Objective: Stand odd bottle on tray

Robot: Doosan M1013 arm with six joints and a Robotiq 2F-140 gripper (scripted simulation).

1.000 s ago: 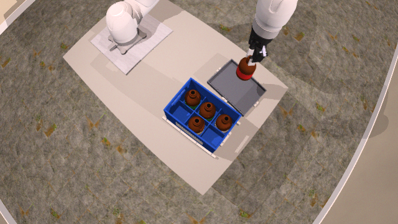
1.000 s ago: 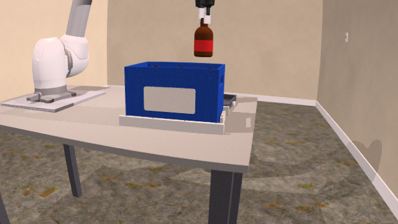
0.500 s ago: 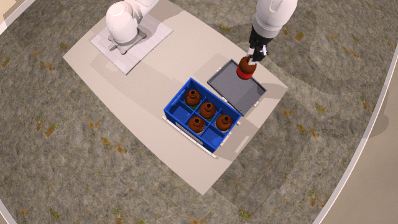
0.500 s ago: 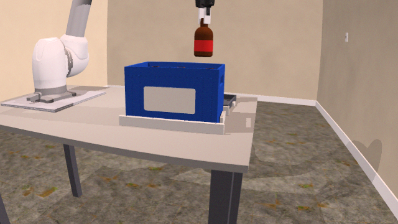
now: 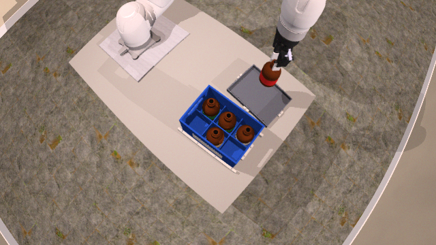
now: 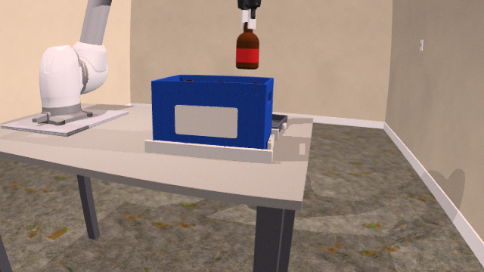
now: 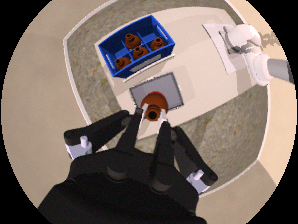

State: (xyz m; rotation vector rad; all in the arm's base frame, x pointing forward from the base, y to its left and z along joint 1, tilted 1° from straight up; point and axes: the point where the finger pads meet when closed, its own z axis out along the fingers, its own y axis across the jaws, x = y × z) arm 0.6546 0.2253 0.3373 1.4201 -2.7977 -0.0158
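Base foot [image 5: 135, 55] [image 6: 58, 122]: grey, blunt lugs projecting from a round collar.
Base column [image 5: 131, 25] [image 6: 58, 73]: glossy white, smooth, rounded top.
Shoulder housing [image 6: 97, 68]: white, bulbous; dark grey ribbed ring at the seam facing the column.
Upper link [image 6: 94, 26]: plain grey tube, darker at the upper end of the visible part.
Wrist housing [image 5: 301, 13]: white, rounded, fine seam lines near its narrower end.
Pincer [image 5: 274, 63] [image 6: 248, 26] [image 7: 153, 112]: matt black body, two jointed black fingers.
Pivots [image 7: 118, 171]: round, black, at finger roots.
Side fittings [image 7: 80, 149]: pale silvery blocks, short round pegs.
Finger pads [image 5: 274, 56] [image 6: 252, 23]: white, narrow, blocky.
Lettering: too small to tell.
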